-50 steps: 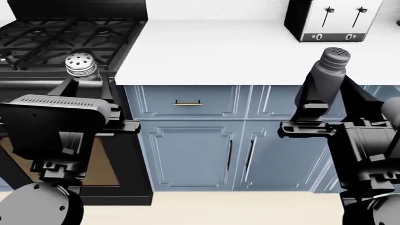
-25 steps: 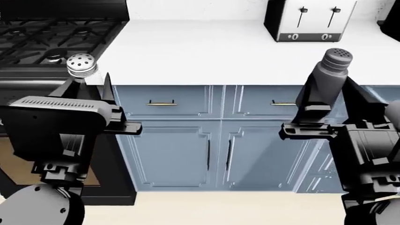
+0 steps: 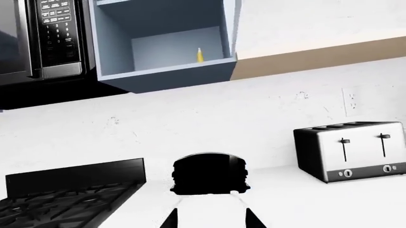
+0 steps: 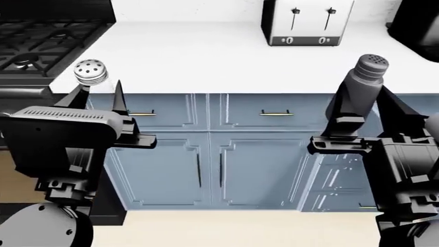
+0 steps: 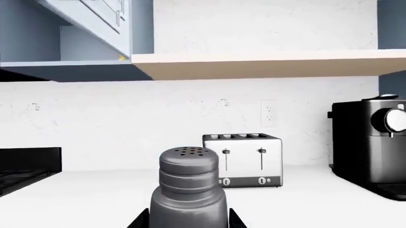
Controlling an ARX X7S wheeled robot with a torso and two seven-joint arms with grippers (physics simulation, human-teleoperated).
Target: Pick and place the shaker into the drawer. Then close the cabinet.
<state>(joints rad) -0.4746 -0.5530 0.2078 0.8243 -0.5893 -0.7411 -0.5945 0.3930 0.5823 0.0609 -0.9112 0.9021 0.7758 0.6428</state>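
On my head camera the counter (image 4: 205, 56) is plain white, and the cabinet fronts (image 4: 205, 164) below it are blue-grey with raised panel outlines and thin brass bar handles (image 4: 276, 112). The toaster (image 4: 307, 23) is silvery with dark slots on top and black levers. The stove (image 4: 41, 38) is black. My left gripper (image 4: 96, 95) shows black, and above it sits a small shaker (image 4: 90, 72) with a pale silvery top dotted with dark holes. My right gripper (image 4: 367, 110) is black too, around a dark grey shaker (image 4: 360, 85) with a lighter grey cap, also dotted. The floor (image 4: 233, 229) is cream.
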